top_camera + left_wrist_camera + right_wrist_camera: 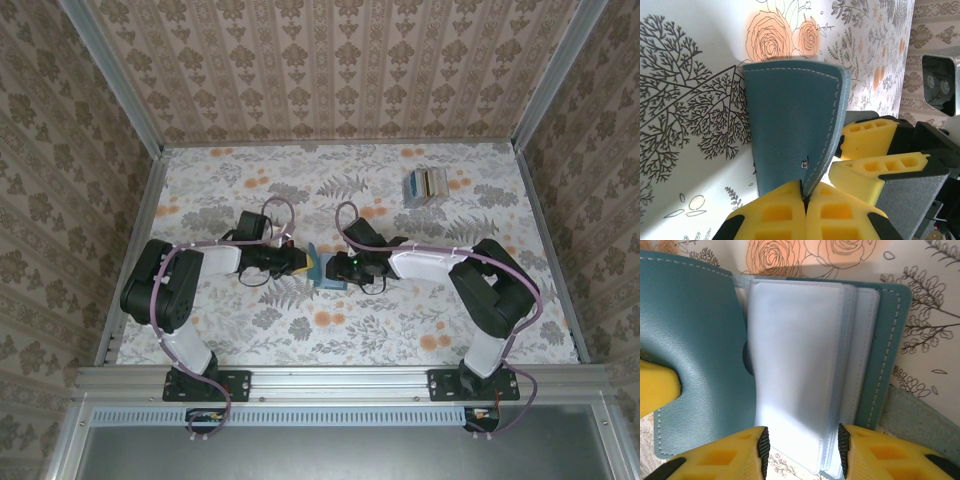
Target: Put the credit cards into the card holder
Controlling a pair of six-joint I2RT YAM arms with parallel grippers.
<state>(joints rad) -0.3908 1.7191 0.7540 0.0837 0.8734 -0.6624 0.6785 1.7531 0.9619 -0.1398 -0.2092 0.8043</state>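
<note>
While both arms reach in toward the middle of the flowery table, the card holder sits right between them, spread open. The left gripper has its yellow jaws squeezed fully together on the edge of the teal cover flap, so it's got that flap pinched and lifted a bit off the table. White stitching runs round the rim. There's a tiny dark mark near the pinched edge, way too small to read, so no brand from me.

From the right wrist, the right gripper has its jaws partway apart, one finger on each side of the pack of clear sleeves inside the holder. The sleeves seem to brush both pads, but honestly I can't tell if it's pinching them or just straddling them. One of the left gripper's yellow fingers pokes in on the left, on the cover.

The credit cards stand in a clear box at the back of the table, right of centre, well apart from both grippers.
</note>
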